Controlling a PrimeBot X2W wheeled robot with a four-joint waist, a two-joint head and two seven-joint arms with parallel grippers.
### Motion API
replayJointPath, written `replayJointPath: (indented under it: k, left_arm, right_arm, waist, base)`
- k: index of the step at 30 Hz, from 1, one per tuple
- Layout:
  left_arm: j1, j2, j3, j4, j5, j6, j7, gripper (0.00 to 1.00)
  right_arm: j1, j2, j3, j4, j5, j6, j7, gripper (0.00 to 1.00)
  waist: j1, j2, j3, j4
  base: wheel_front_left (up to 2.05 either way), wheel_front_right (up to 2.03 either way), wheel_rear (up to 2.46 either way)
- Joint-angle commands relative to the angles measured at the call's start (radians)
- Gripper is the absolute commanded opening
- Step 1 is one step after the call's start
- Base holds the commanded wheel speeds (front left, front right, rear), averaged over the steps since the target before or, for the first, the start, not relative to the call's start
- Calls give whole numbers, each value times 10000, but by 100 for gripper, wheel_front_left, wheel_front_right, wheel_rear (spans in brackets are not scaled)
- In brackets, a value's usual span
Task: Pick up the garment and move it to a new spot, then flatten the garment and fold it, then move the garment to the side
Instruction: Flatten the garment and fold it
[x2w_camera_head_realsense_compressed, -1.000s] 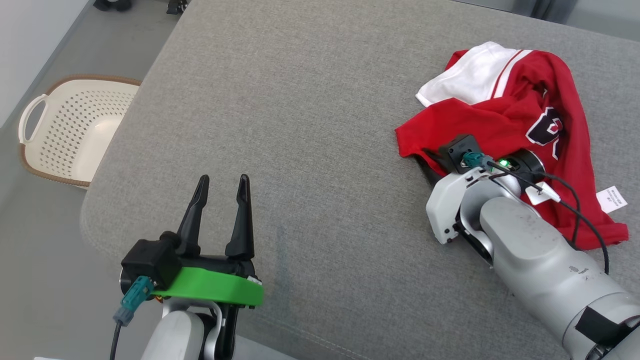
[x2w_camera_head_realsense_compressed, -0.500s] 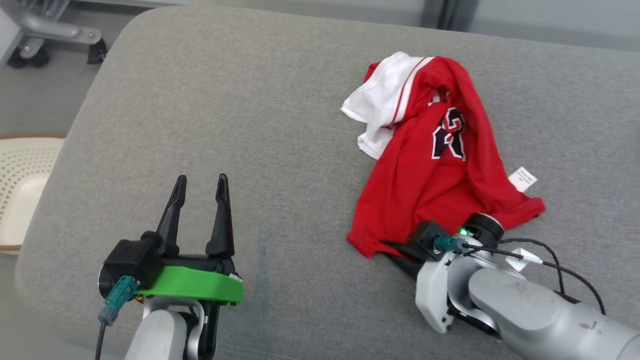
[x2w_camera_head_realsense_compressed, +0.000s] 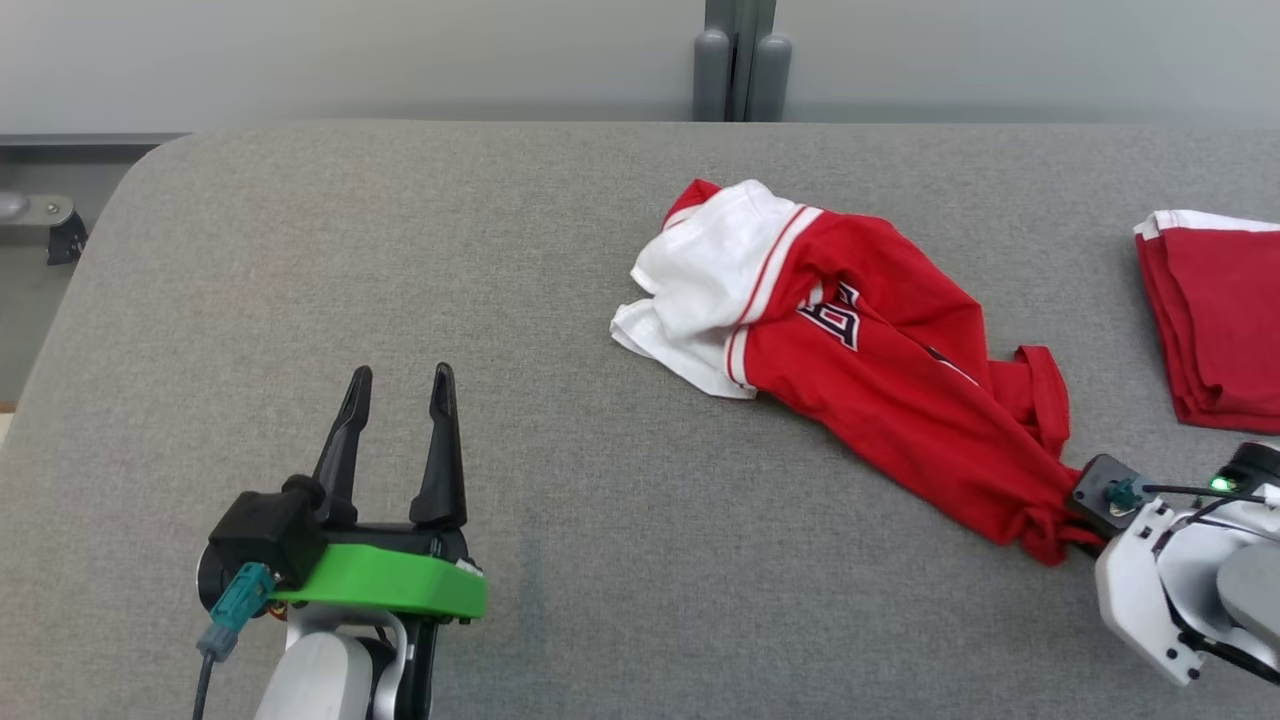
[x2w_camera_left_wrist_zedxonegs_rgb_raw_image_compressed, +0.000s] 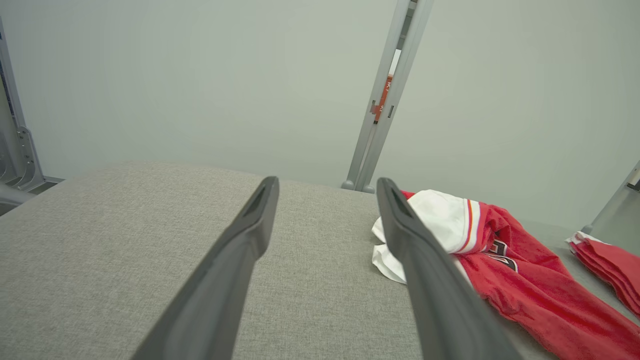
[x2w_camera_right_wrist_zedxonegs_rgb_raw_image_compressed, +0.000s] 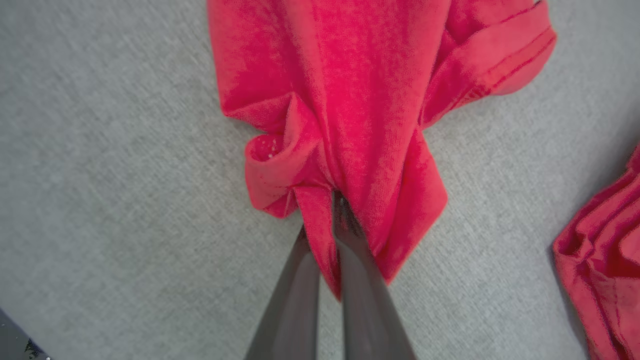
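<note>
The garment (x2w_camera_head_realsense_compressed: 880, 400) is a red jersey with white panels and dark lettering, lying stretched across the grey padded table (x2w_camera_head_realsense_compressed: 400, 250). Its white end points to the far left and its red end runs toward the lower right. My right gripper (x2w_camera_head_realsense_compressed: 1062, 520) is shut on that bunched red end; in the right wrist view the two fingers (x2w_camera_right_wrist_zedxonegs_rgb_raw_image_compressed: 300, 280) pinch a fold of red garment (x2w_camera_right_wrist_zedxonegs_rgb_raw_image_compressed: 340, 110) between them. My left gripper (x2w_camera_head_realsense_compressed: 400, 378) hovers open and holds nothing, well to the left of the jersey. In the left wrist view the garment (x2w_camera_left_wrist_zedxonegs_rgb_raw_image_compressed: 515, 270) lies right of the spread left gripper (x2w_camera_left_wrist_zedxonegs_rgb_raw_image_compressed: 327, 186).
A second red garment, folded (x2w_camera_head_realsense_compressed: 1215, 330), lies near the table's right edge, close to my right gripper; its folded edge (x2w_camera_right_wrist_zedxonegs_rgb_raw_image_compressed: 600, 270) shows in the right wrist view. A grey wall with a metal post (x2w_camera_head_realsense_compressed: 735, 70) stands behind the table.
The head camera has swung right, so the basket has left the picture. My right gripper has shut on the jersey's red end and pulled the heap out long. The left gripper stays open.
</note>
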Motion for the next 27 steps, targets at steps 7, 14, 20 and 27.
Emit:
replayJointPath:
  k: [7,14,20,27]
  left_arm:
    - [196,35,99,47,17,-62,0,100]
    - [339,33,266,13,201,-85,0,100]
    - [413,33,300,-25,311,-131,-2,100]
    - [497,33,464,-109,387,-159,0,100]
  right_arm:
    - [87,623,-1178,1104,721,-17,-1570,100]
    - [46,1917,-3353,1548,619,-17,-3332,100]
    - [592,3216,-5771,1334,-392,-16,-3746,100]
    - [2061,4675,-8653,-1313,-2302,-16,-3747,100]
  waist:
    - [0,-1,-272,-162]
    - [0,-1,-445,-474]
    - [0,-1,-534,-707]
    - [0,-1,-538,-959]
  base:
    - [0,0,0]
    - [0,0,0]
    - [0,0,0]
    - [0,0,0]
